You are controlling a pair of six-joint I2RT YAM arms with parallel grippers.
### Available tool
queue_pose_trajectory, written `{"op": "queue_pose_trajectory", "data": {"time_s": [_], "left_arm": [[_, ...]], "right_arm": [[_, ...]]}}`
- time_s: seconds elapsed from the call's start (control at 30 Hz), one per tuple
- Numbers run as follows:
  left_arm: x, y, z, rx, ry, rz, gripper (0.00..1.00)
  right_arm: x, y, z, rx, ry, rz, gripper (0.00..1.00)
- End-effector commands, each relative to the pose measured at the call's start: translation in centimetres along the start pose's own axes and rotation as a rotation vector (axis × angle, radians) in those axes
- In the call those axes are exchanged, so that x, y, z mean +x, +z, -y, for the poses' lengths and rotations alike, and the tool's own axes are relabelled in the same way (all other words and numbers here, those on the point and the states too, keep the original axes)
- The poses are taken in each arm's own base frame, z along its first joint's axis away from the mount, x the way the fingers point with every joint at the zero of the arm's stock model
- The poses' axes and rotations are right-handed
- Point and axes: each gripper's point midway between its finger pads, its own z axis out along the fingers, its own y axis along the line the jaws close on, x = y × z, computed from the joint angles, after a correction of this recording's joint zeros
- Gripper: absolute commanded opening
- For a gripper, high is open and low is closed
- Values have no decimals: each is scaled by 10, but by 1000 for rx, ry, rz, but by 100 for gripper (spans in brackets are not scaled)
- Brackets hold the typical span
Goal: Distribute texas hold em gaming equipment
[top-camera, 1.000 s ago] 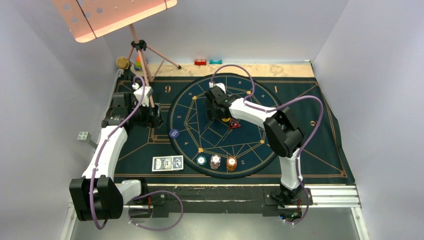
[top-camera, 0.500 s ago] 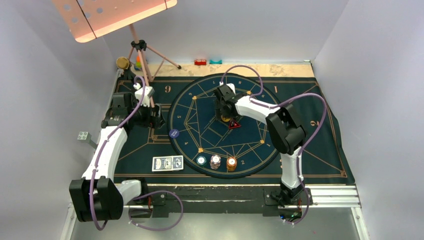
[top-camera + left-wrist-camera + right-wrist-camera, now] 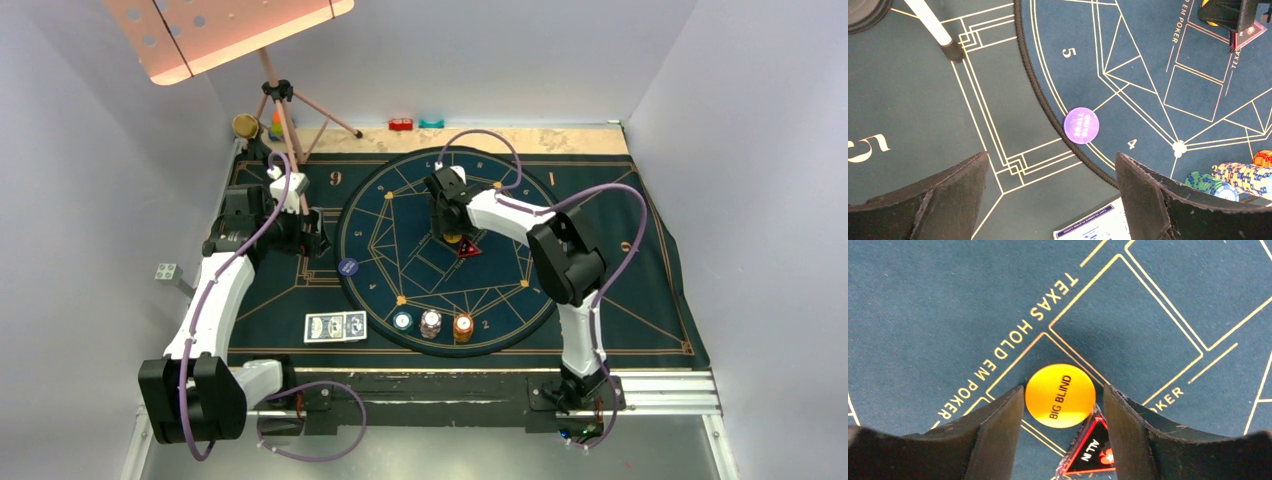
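Trouble waits at the middle of the round mat (image 3: 392,205), where your right fingers (image 3: 998,430) stand spread apart on either side of the yellow disc (image 3: 1060,395). They grip nothing, and the disc lies flat on the cloth between them. Touching the disc's near-right edge is the red triangular marker (image 3: 1093,452), with one corner just beside the right-hand finger. Close now and you will likely catch the marker too, dragging it off or wedging it against the disc. A disc this thin offers little edge, so fingers held a shade too high may slide over it, while fingers pressed too low may snag and ruck the mat. Over on the left, your left fingers (image 3: 1158,200) hover open and empty above the mat's rim, the purple-blue chip (image 3: 1081,125) lying beneath them, untouched. Playing cards (image 3: 335,327) and the chip stacks (image 3: 432,324) lie at the near edge, well apart from either arm.
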Motion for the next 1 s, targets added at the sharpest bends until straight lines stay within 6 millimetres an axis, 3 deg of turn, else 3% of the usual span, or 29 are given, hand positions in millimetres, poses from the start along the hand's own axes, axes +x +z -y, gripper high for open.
{"op": "queue_pose_trajectory", "data": {"time_s": [0.0,0.2,0.43,0.67,0.8,0.97], "left_arm": [[-11,-6,0,-1,26,41,100],[-13,-7,-3,-21,23,46,100],[-13,-8,-3,-22,28,50,100],[-13,-8,-2,-19,32,49,100],[-12,-7,-2,-17,31,47,100],[-12,-7,-1,-13,32,46,100]], "right_arm": [[-2,11,1,14,0,-23,59],[-17,23,3,28,32,-37,46],[-69,36,30,94,123,23,30],[-116,50,64,142,223,73,29],[-129,61,76,151,245,85,29],[-136,67,78,145,246,84,31]]}}
